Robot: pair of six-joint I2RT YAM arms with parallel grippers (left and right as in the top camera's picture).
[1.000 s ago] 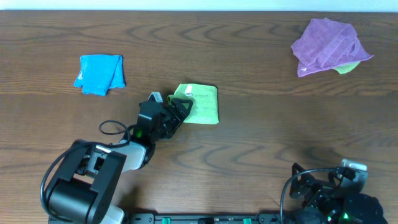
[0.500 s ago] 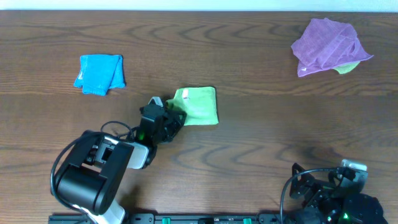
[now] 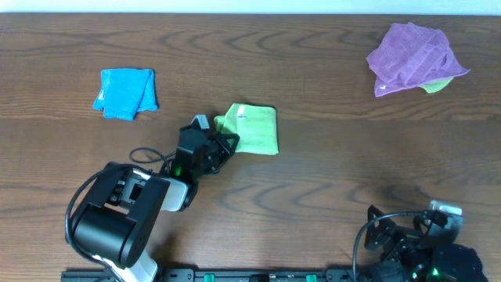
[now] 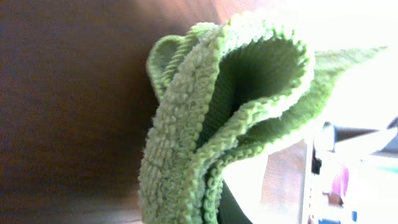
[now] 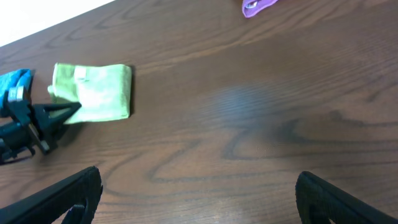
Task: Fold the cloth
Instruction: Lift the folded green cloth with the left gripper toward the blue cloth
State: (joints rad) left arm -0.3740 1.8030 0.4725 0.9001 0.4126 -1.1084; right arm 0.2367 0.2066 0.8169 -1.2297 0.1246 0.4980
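The left pincer (image 3: 228,142) is clamped together on the left edge of the lime-green soft terry cloth (image 3: 258,131). In the left wrist view that edge fills the frame as bunched, looped layers (image 4: 205,130), with the fingers themselves hidden. The cloth lies folded into a small rectangle near the middle of the dark brown wood-grain table (image 3: 329,172), just right of this pincer. A small white tag (image 3: 241,115) sits near its far left corner, and any writing on it is too small to read.

The right pincer (image 5: 198,179) stands wide apart over bare wood at the near right, well away from the cloth.

A bright blue folded cloth (image 3: 125,92) lies far left. A crumpled purple cloth (image 3: 415,47) lies at the far right corner.
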